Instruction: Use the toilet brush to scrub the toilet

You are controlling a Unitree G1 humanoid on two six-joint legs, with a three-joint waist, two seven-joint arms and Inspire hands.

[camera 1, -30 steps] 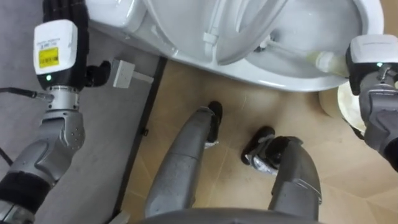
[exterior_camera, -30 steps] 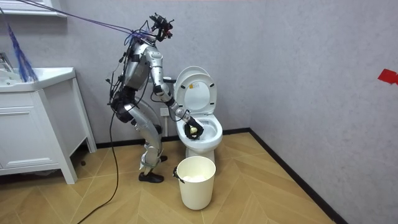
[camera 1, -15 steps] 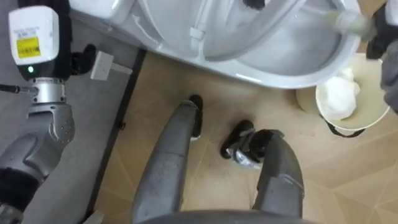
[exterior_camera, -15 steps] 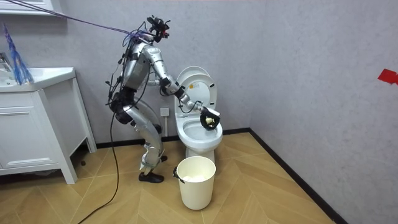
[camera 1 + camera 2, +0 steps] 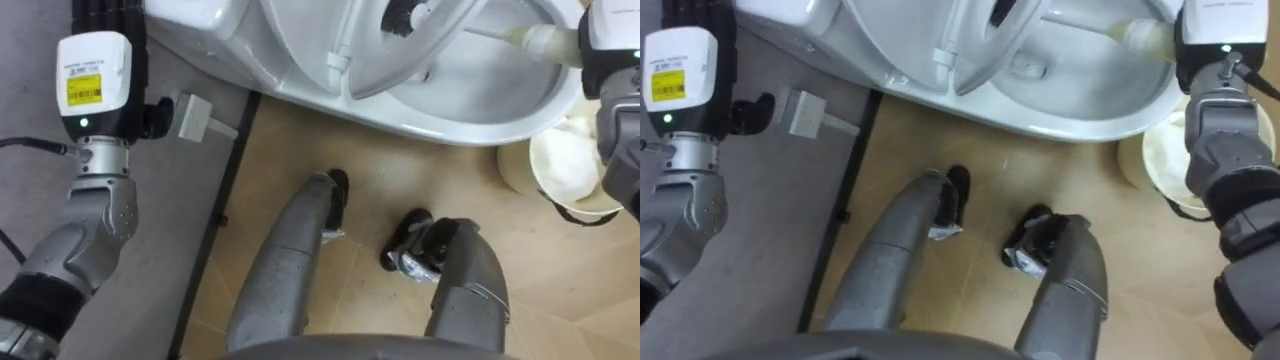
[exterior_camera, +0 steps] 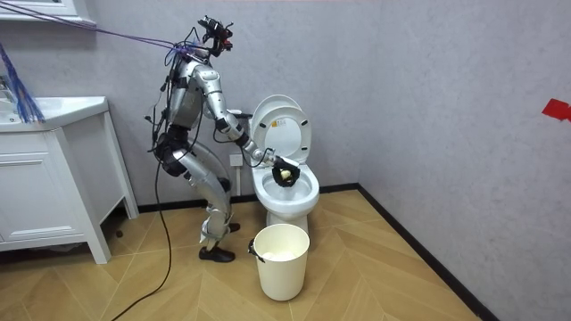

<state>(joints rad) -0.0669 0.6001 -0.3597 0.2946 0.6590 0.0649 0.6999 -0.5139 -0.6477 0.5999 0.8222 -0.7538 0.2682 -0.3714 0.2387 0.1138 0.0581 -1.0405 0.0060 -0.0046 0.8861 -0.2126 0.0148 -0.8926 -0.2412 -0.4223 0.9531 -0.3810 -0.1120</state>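
**A:** How did that scrubbing stroke want doing?

**B:** As I judged it, with the head of the brush (image 5: pixel 490 33) pressed to the porcelain and worked round the toilet (image 5: pixel 450 125) in short sweeps. The sweeps should have stayed low under the rim. The shaft needed keeping off the raised seat (image 5: pixel 345 60). The wet head shouldn't have come up over the front edge, where the bin (image 5: pixel 560 175) stood just beside the bowl.

**A:** And what was the right hand (image 5: pixel 610 50) doing?

**B:** It sat at the bowl's right edge, fingers clamped round the brush's pale grip. From there the shaft ran across the bowl to the dark head near the back edge, which was partly hidden by the seat.

**A:** And the other one?

**B:** The left hand (image 5: pixel 100 60) was up to the left of the tank (image 5: pixel 200 15). Its fingers were straight as far as they showed. It held nothing and touched nothing.
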